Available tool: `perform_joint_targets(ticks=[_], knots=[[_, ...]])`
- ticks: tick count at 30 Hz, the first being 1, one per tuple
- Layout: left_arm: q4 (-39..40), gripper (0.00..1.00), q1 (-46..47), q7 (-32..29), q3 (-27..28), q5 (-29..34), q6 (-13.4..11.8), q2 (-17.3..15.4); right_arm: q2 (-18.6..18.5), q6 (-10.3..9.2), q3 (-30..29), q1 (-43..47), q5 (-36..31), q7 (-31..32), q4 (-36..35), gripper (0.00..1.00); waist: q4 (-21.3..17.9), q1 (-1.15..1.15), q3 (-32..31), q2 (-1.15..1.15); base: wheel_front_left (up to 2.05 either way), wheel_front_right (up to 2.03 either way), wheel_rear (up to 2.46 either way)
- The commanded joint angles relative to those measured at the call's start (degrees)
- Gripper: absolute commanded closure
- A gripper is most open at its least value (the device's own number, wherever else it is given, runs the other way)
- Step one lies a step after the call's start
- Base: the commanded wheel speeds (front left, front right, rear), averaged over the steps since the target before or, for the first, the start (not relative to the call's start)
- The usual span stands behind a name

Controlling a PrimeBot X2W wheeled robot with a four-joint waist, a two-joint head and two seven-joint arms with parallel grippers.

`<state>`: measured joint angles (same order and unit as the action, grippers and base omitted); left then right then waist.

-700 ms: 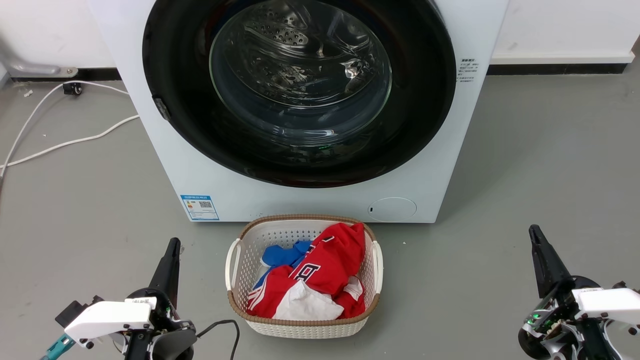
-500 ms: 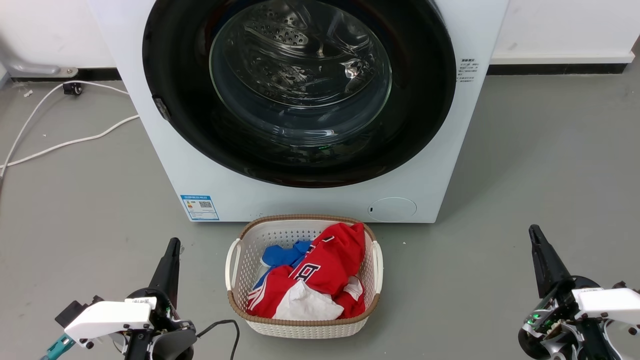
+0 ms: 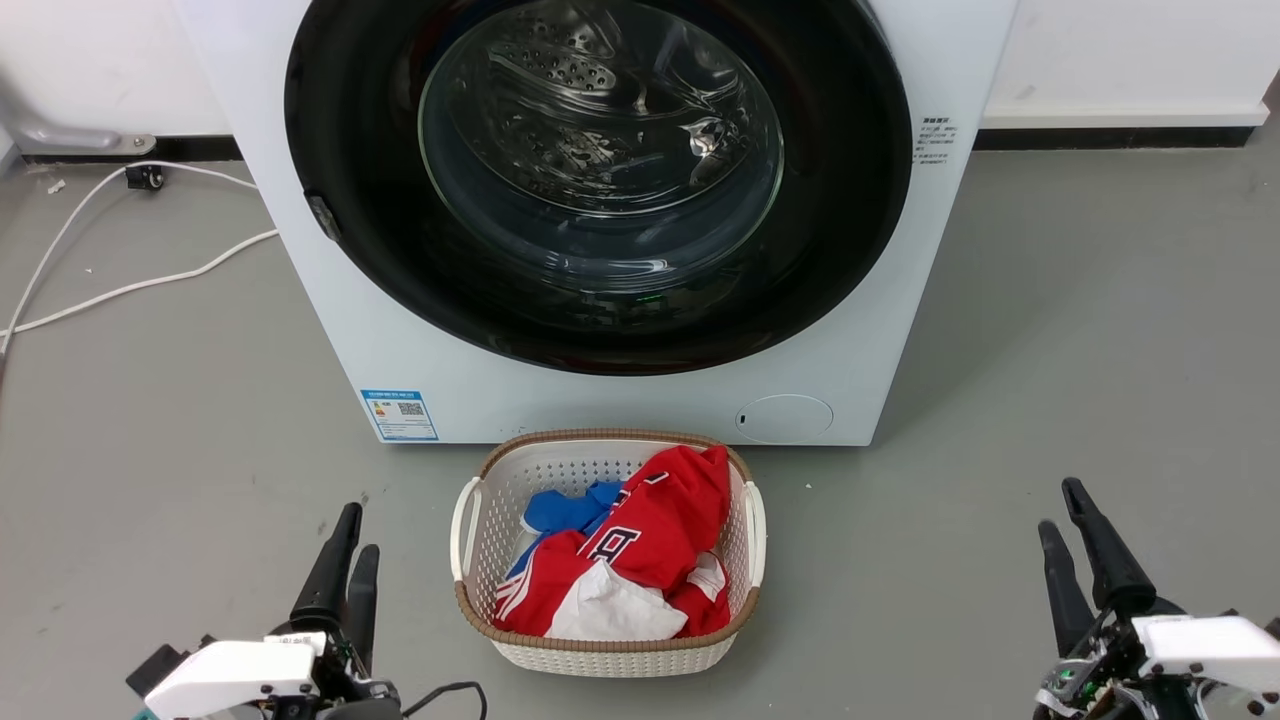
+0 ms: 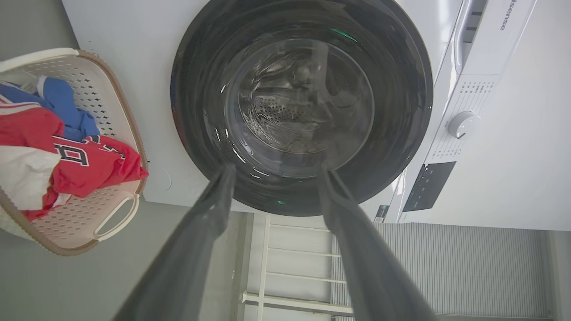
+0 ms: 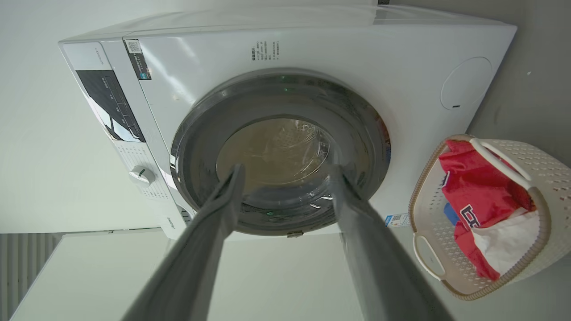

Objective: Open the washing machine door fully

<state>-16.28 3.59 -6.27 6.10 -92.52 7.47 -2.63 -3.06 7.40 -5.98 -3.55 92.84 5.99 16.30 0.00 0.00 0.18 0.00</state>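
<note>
Left gripper (image 3: 355, 535) and right gripper (image 3: 1058, 508) now lower, jaws spread; washing machine door (image 3: 600, 340) shut; knob (image 4: 463, 124) in wrist views.

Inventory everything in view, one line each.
washing machine: 1, white, centre
washing machine door: 1, black rim, clear glass, shut on machine front
round flap: 1, white, machine's lower right front
sticker: 1, blue, lower left front
basket: 1, cream, brown rim, floor before machine
clothes: several, red, blue, white, in basket
cable: 2 runs, white, floor at left
left gripper: 1, dark fingers, open, lower left
right gripper: 1, dark fingers, open, lower right
</note>
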Motion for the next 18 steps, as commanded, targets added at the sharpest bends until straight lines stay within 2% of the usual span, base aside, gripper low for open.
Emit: perform_joint_targets(ticks=[1,8,13,18], knots=[[1.3,0.0,0.8,0.5,-0.2,0.2,0.0,-0.1,-0.1,0.06,0.0,-0.7,-0.3,-0.6,-1.0,0.0,0.0,0.0,0.0,0.0,0.0,0.0,0.0],[2.6,0.0,0.2,2.6,0.1,3.9,0.0,-0.1,-0.1,0.06,-0.9,0.0,-4.3,-2.5,-1.9,0.0,0.0,0.0,0.1,0.0,0.0,0.0,0.0],[4.4,0.0,0.3,3.9,0.3,9.6,-0.8,-0.1,-0.1,0.07,-1.7,0.2,-9.3,-3.9,-3.4,0.0,0.0,0.0,0.2,0.0,0.0,0.0,0.0],[7.0,0.0,0.2,5.2,-0.6,16.8,-2.3,-0.2,-0.1,0.07,-1.4,0.6,-17.3,-5.2,-6.6,0.0,0.0,0.0,0.4,0.0,0.0,0.0,0.0]])
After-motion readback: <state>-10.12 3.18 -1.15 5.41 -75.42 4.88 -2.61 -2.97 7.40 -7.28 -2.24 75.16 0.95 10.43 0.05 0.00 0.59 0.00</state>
